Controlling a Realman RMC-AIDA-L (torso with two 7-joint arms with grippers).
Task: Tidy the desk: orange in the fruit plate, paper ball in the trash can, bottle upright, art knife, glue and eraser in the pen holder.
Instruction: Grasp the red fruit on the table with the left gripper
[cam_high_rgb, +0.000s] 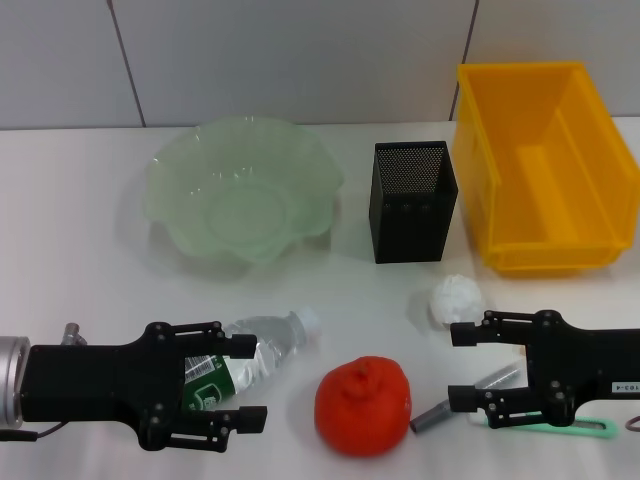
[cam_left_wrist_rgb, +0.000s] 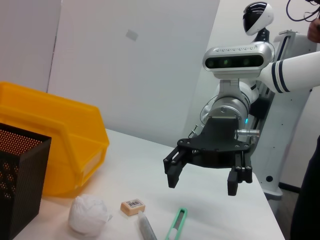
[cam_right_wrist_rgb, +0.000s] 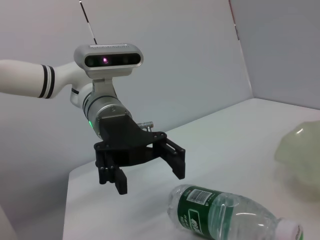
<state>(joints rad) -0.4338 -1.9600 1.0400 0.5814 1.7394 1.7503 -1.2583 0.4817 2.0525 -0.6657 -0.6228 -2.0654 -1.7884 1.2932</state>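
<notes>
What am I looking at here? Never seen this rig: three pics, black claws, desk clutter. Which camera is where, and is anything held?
It is a two-armed robot at a white table. The head view looks down from its head; the other two come from cameras on each wrist, and each shows the opposite arm.

The left gripper hangs open above a clear plastic water bottle with a green label, which lies on its side. The right gripper is open near a grey glue stick, a mint-green art knife, a white crumpled paper ball and, in the left wrist view, a small tan eraser.

Also there: an orange fruit, a pale green wavy glass plate, a black mesh pen holder and a yellow plastic bin.

Nothing is held.
</notes>
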